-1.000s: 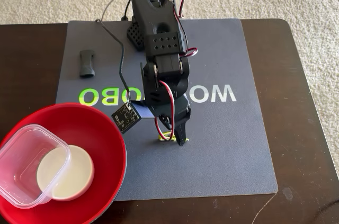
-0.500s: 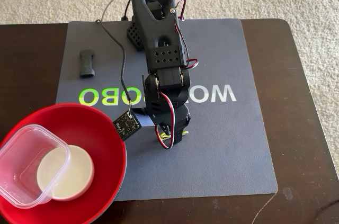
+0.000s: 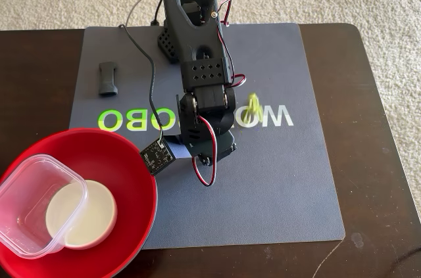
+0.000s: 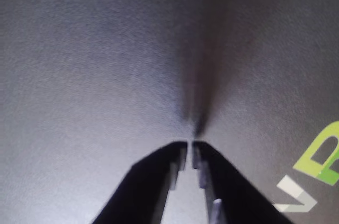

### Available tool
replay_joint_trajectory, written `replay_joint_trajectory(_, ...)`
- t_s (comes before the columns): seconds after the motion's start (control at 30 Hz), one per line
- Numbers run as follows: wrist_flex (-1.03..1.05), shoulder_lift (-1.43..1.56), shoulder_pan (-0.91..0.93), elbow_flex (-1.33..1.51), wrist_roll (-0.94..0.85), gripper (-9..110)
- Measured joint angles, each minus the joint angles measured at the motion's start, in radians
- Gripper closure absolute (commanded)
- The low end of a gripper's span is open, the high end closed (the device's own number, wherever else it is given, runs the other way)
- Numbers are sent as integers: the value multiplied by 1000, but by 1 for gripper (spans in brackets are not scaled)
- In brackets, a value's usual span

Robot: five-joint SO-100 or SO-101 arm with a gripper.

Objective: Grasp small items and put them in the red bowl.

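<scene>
While the jaws [image 4: 189, 152] were pressed together w/ nothing between them in the wrist view, the clothespin [image 3: 253, 108] sat blurred on the mat [image 3: 296, 179], just right of the arm in the fixed view, probably squirted out of the pinch. Red bowl [image 3: 125, 160] at near left already held the clear tub [image 3: 29, 202] & white bowl [image 3: 82, 215]. Black bar [image 3: 108, 78] lay far left on the mat.

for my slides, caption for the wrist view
End effector shut on nothing above the gray mat, with green and white lettering at right.
</scene>
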Motion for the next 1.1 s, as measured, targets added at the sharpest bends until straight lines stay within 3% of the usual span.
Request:
replay_joint_trajectory(0.23, 9, 9, -21, 15, 109, 95)
replay_joint_trajectory(0.43, 23, 275, -245, 311, 532, 73)
replay_joint_trajectory(0.53, 44, 379, -281, 387, 667, 71)
replay_joint_trajectory(0.8, 71, 499, -457, 472, 706, 67)
replay_joint_trajectory(1.1, 34, 491, -689, 514, 583, 67)
